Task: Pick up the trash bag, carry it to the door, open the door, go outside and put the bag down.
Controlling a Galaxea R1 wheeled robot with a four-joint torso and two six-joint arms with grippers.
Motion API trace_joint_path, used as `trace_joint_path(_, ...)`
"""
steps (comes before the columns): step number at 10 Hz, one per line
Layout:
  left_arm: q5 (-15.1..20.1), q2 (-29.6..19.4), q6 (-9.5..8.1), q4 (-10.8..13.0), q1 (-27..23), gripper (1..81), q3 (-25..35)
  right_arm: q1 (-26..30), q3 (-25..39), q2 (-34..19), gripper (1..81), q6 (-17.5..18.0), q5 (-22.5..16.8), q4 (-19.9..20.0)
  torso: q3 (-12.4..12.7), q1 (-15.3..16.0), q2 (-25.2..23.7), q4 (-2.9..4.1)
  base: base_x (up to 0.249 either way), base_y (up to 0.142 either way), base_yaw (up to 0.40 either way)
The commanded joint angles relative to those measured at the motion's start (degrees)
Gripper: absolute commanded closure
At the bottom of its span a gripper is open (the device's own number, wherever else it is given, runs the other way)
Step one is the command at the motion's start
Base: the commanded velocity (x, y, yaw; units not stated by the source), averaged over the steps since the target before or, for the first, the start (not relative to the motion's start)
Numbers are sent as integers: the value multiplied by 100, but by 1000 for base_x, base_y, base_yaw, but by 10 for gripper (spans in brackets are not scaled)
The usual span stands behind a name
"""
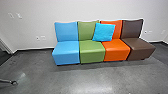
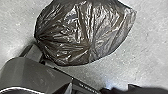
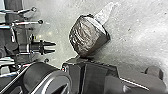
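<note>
Dark, shiny trash bag (image 2: 82,32), bulging, creased, over grey floor (image 2: 147,52)

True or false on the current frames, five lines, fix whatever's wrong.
1. Left to right in the head view, the seats run blue, green, orange, brown. True.
2. The cushion overlaps both the green and the orange backrests. True.
3. The cushion is dark brown. False: it is bright blue.
4. The trash bag is dark and shiny, with creases. True.
5. The trash bag is sitting on the orange seat. False: the wrist views show it against the grey floor.
</note>
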Motion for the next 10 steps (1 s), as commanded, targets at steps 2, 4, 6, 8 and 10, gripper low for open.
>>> trace_joint_path(2, 423, -53, 48, -90, -482, 10, -21, 519, -192, 29, 10, 24, -443, 170, -718, 492, -767, 0, 0, 0, 0)
trace_joint_path(4, 415, -70, 48, -90, -482, 10, -21, 738, -306, 74, 10, 25, -627, 196, -542, 737, -1150, 0, 0, 0, 0)
trace_joint_path(6, 397, -53, 40, -108, -482, 10, -65, 1073, -193, -6, 10, 173, -654, 196, -689, 942, -1478, 0, 0, 0, 0)
trace_joint_path(8, 362, 9, 40, -117, -482, 10, -188, 1213, -192, 38, 10, 261, -645, 196, -739, 1181, -1858, 0, 0, 0, 0)
trace_joint_path(10, 327, 96, 57, -99, -570, 10, -311, 1187, -166, 30, 10, 279, -645, 179, -741, 1436, -2267, 0, 0, 0, 0)
